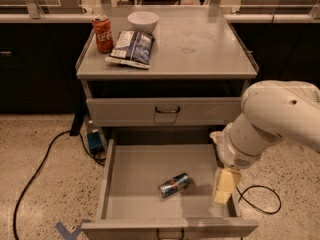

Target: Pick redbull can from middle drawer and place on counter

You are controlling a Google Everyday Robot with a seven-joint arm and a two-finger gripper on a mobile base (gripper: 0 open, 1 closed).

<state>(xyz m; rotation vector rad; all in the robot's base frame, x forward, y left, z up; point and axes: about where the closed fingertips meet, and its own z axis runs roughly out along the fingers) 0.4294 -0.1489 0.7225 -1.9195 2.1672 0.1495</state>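
Observation:
The redbull can (174, 184), slim and silver-blue, lies on its side on the floor of the open middle drawer (135, 164), a little right of centre. My gripper (223, 188) hangs over the drawer's right side, its pale fingers pointing down, about a hand's width right of the can and apart from it. The white arm rises from it to the right edge of the view. The counter (200, 44), the cart's grey top, is above.
On the counter stand a red cola can (103, 33), a white bowl (143, 20) and a blue-white snack bag (131, 48), all at the left. A closed drawer front (165, 111) sits above the open drawer. Black cables (45, 159) run across the speckled floor.

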